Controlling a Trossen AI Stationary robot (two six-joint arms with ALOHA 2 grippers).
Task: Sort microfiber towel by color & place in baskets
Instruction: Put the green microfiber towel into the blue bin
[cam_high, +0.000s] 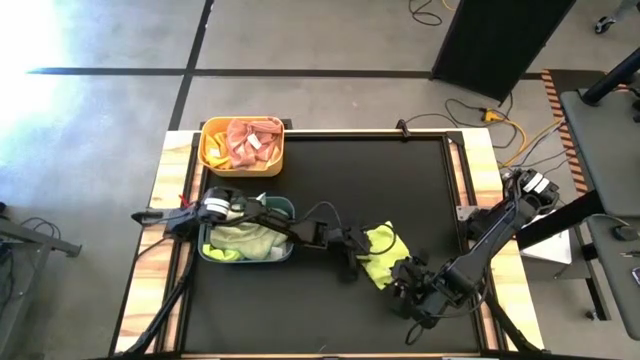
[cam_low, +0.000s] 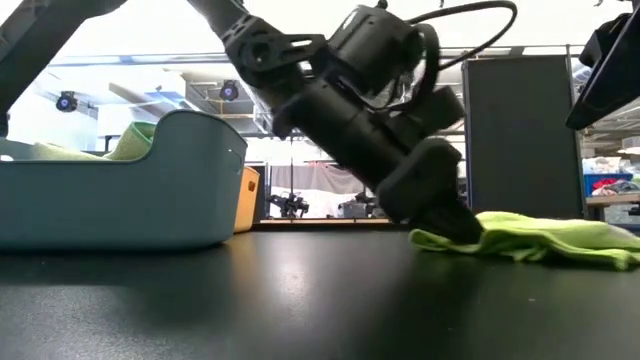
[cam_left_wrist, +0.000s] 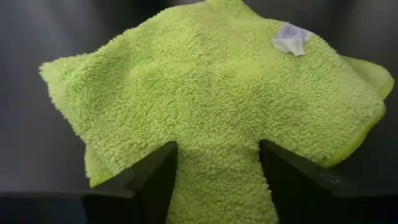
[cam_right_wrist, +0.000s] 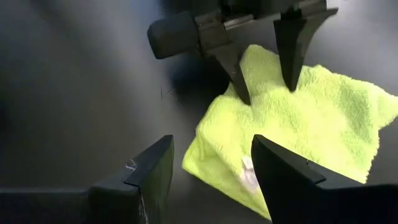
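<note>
A lime-green microfiber towel lies flat on the black table, right of centre. My left gripper is open and points down at the towel's left edge, with its arm reaching over the blue-grey basket. My right gripper is open, hovers just off the towel's near edge and touches nothing. The yellow-orange basket holds pink towels. The blue-grey basket holds green towels. My left gripper is set on the green towel near its left edge, slanting down from the table's left. Its open fingertips stand on the cloth with a strip of it between them. The towel lies on the table.
Both baskets stand along the table's left side, the yellow-orange one at the far edge and the blue-grey one nearer. A white label sits on the towel. Black table surface stretches between the baskets and the towel. Cables and a dark panel lie beyond the far edge.
</note>
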